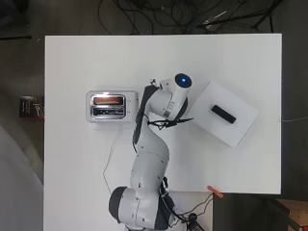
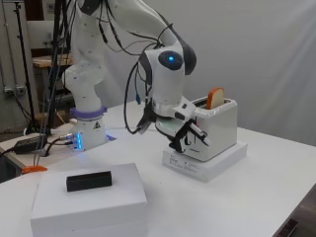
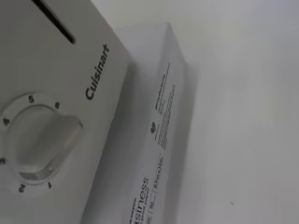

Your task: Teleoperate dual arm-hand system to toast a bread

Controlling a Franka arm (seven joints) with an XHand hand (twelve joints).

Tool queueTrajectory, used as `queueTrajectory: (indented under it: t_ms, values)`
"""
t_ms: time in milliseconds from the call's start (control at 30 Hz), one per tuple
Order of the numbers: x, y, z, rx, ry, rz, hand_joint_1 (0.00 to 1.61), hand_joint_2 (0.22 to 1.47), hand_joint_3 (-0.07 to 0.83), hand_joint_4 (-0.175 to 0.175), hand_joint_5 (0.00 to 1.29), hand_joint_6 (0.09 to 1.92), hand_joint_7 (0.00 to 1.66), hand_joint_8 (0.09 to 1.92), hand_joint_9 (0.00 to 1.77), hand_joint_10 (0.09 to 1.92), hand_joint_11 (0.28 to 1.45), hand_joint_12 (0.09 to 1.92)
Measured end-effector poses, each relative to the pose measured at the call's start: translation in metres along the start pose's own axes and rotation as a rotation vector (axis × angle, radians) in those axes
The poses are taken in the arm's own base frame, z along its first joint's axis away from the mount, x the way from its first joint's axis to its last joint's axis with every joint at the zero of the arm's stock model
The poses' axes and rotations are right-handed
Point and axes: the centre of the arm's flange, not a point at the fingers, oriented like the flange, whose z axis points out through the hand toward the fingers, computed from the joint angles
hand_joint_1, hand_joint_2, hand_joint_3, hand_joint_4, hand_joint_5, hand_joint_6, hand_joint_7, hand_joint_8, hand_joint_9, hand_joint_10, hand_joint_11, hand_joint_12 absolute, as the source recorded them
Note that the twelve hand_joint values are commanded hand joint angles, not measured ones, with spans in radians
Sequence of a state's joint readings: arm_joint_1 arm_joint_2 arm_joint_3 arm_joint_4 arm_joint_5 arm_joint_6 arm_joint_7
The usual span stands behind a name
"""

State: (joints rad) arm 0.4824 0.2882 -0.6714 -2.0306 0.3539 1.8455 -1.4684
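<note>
Hand [image 2: 185, 133], fingers curled and holding nothing, hangs at the toaster's [image 2: 213, 129] dial end; bread [image 2: 215, 98] stands in a slot at the hand's 2 o'clock in the side view.

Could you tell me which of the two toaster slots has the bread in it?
The slot farther from the arm's base holds the bread; the nearer slot shows only bare metal.

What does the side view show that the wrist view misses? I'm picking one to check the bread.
Only the side view shows the bread slice standing up out of the toaster, the hand at the toaster's front, and a black block on a separate white box. Only the wrist view shows the toaster's dial up close. Both show the toaster's front and the flat white box beneath it.
</note>
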Motion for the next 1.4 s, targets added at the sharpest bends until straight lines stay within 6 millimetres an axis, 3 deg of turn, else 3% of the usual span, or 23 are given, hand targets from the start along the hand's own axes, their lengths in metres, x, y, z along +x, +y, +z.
queueTrajectory:
  t_ms: [167,300,500,567,667,767,900,1000,1233,1400]
  values:
    - [0.003,-0.007,0.003,-0.007,-0.008,-0.019,0.08,1.14,0.001,-0.137,0.32,0.09,1.32,1.92,1.64,1.92,1.22,1.91]
    - [-0.007,-0.015,0.019,0.029,-0.003,0.01,0.11,1.15,0.004,-0.129,0.32,0.09,1.32,1.92,1.63,1.92,1.19,1.9]
    - [-0.026,0.005,0.052,0.084,-0.001,0.067,0.14,1.18,0.005,-0.147,0.31,0.09,1.34,1.92,1.63,1.92,1.19,1.9]
    - [-0.031,0.011,0.061,0.097,-0.007,0.108,0.13,1.18,0.002,-0.148,0.3,0.09,1.2,1.92,1.5,1.92,1.04,1.88]
    - [-0.02,0.019,0.071,0.098,-0.036,0.187,0.12,1.17,-0.001,-0.131,0.27,0.09,0.97,1.92,1.27,1.92,0.76,1.79]
    - [-0.002,0.025,0.066,0.081,-0.033,0.182,0.1,1.15,-0.002,-0.116,0.24,0.09,0.85,1.92,1.15,1.92,0.62,1.66]
    - [-0.004,0.024,0.057,0.083,-0.006,0.141,0.09,1.15,0.0,-0.118,0.23,0.09,1.0,1.92,1.31,1.92,0.71,1.76]
    - [-0.009,0.018,0.05,0.073,-0.018,0.124,0.07,1.15,-0.001,-0.113,0.23,0.09,0.97,1.92,1.26,1.92,0.69,1.79]
    - [-0.004,-0.012,-0.001,-0.024,0.053,0.046,0.06,1.13,0.0,-0.087,0.27,0.09,0.84,1.92,1.09,1.92,0.56,1.41]
    - [0.01,-0.012,-0.001,-0.029,0.036,0.014,0.08,1.15,0.001,-0.099,0.27,0.09,0.82,1.92,1.05,1.92,0.55,1.25]
